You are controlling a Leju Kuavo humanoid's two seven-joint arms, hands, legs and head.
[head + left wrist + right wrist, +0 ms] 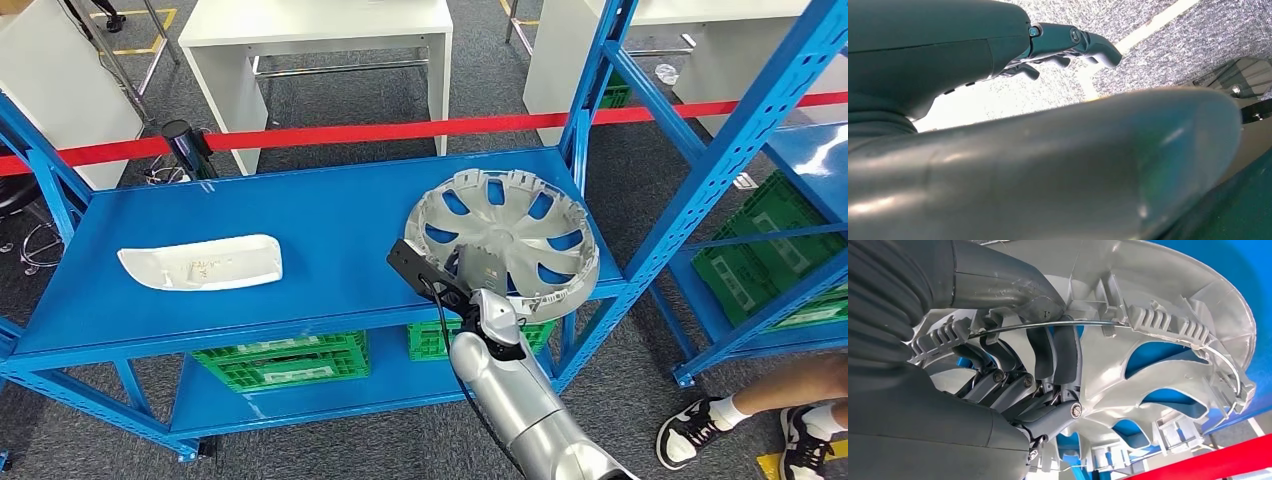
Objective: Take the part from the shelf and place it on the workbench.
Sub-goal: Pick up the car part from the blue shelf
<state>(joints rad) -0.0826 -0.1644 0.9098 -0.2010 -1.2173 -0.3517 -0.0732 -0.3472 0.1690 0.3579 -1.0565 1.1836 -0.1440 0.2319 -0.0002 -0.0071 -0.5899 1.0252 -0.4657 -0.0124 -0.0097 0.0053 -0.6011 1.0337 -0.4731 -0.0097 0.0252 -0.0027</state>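
A silver wheel cover (505,240) with blue showing through its spoke openings is tilted above the right end of the blue shelf (330,210). My right hand (478,268) grips its near rim; in the right wrist view the dark fingers (1058,352) curl over the rim and wire ring of the wheel cover (1168,340). A white elongated part (203,263) lies on the shelf's left side. My left hand (1068,45) hangs over grey carpet, fingers loosely curled with nothing in them.
Blue rack uprights (600,70) stand right of the wheel cover, with a second rack (790,180) beyond. Green crates (285,358) sit on the lower level. A red barrier tape (400,130) and white tables (320,40) lie behind. A person's feet (700,430) are at bottom right.
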